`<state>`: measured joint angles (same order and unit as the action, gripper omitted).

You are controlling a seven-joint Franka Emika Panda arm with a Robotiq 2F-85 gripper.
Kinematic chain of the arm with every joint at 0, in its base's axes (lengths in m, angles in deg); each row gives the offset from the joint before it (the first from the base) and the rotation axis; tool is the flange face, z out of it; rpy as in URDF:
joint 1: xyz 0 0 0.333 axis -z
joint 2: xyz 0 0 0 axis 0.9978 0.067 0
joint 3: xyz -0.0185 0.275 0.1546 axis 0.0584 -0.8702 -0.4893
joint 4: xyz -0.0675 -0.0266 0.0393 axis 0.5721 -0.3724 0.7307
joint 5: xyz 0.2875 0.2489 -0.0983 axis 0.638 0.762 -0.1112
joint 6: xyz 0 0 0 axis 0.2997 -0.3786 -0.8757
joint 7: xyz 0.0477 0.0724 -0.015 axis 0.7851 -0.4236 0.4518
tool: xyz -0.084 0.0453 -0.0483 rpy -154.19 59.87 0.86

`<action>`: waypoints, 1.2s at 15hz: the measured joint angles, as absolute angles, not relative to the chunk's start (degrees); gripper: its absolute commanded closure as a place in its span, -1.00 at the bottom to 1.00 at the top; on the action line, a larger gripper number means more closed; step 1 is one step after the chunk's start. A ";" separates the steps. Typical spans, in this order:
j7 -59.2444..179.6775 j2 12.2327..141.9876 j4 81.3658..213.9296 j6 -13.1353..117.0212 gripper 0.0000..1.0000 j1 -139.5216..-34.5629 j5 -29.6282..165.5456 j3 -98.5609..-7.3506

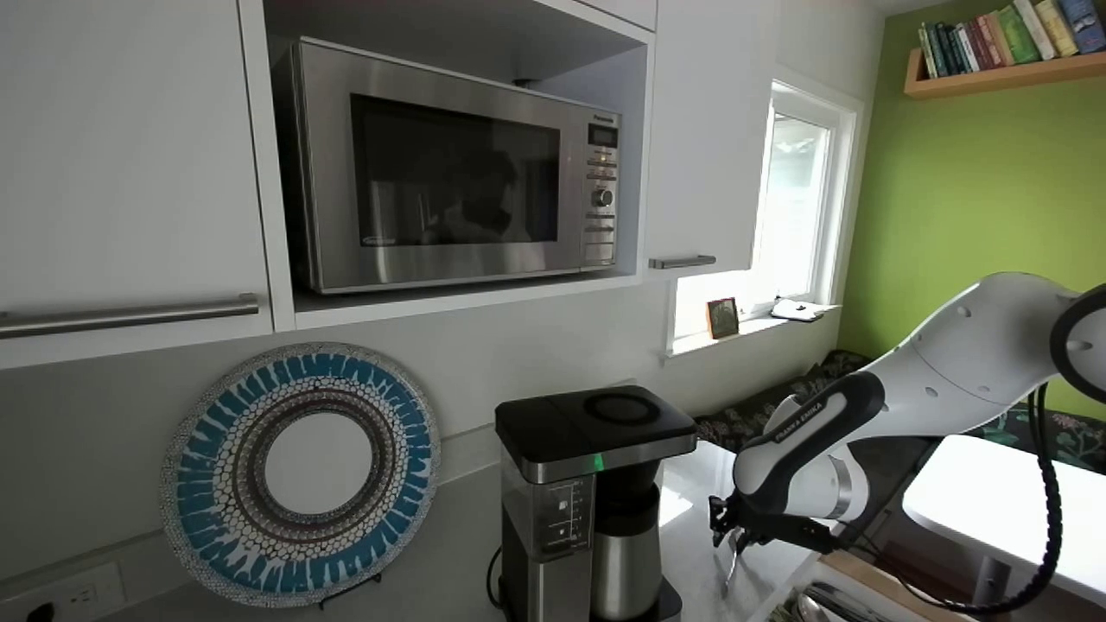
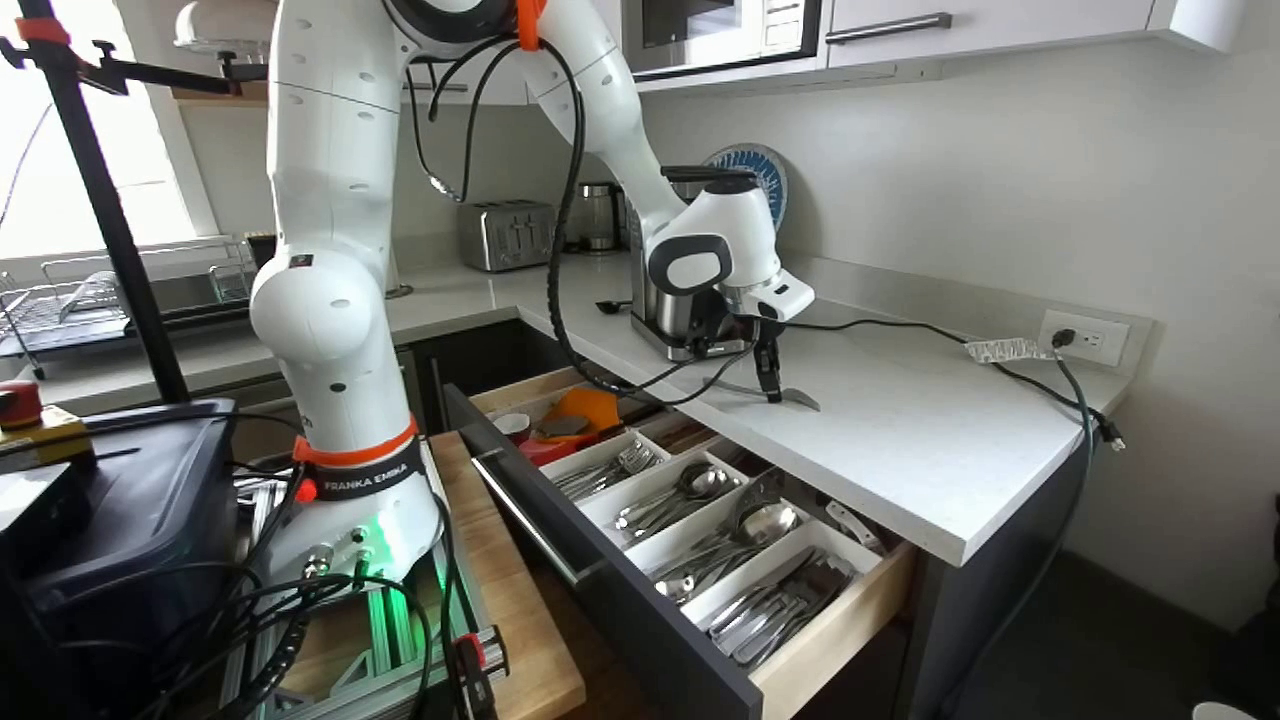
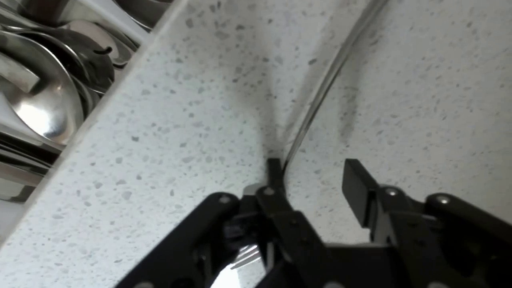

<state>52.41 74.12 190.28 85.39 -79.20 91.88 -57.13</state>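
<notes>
While the gripper [image 3: 314,170] hangs low over the pale, speckled countertop [image 2: 900,450], its fingers [image 3: 357,192] stand spread with a clear gap between them; a metal fork [image 3: 333,73] has its slim handle along the inner side of one finger, well away from the other, though whether it touches the nearer finger cannot be told; the fork is at the counter's surface, near the edge above an open drawer [image 2: 830,640], its tines showing below the black gripper parts in the wrist view; in an exterior view it shows on both sides of the fingertips; how flat it lies cannot be made out. The drawer holds white trays [image 2: 718,598] of cutlery [image 2: 765,615]; spoons [image 3: 48,94] show close by the counter's edge in the wrist view. Near the gripper stands a coffee maker [image 1: 562,518] with a steel carafe [image 1: 624,570]; a round plate [image 1: 318,464] with a blue ring stands beside it, a microwave [image 1: 458,173] above; a toaster [image 2: 508,236] stands farther off.
</notes>
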 measured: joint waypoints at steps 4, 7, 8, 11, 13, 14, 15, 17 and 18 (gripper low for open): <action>52.81 73.94 190.52 85.12 -1.00 -79.50 90.09 -56.17; 52.81 72.49 191.43 82.82 -1.00 -79.59 86.78 -54.21; 52.83 71.56 191.89 81.58 -1.00 -79.59 85.81 -53.67; 53.07 68.01 193.35 78.09 -0.98 -79.59 82.60 -52.67; 54.63 65.19 194.37 74.65 -1.00 -79.60 80.23 -52.50; 56.24 63.74 194.96 72.69 -1.00 -79.67 79.52 -52.58; 58.46 62.45 195.61 70.75 -1.00 -79.82 79.29 -52.76; 62.99 60.06 197.47 68.10 -1.00 -80.40 78.80 -53.13; 65.41 59.08 198.75 67.86 -1.00 -80.78 78.66 -53.31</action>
<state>65.41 59.08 198.75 67.86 -80.78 78.66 -53.31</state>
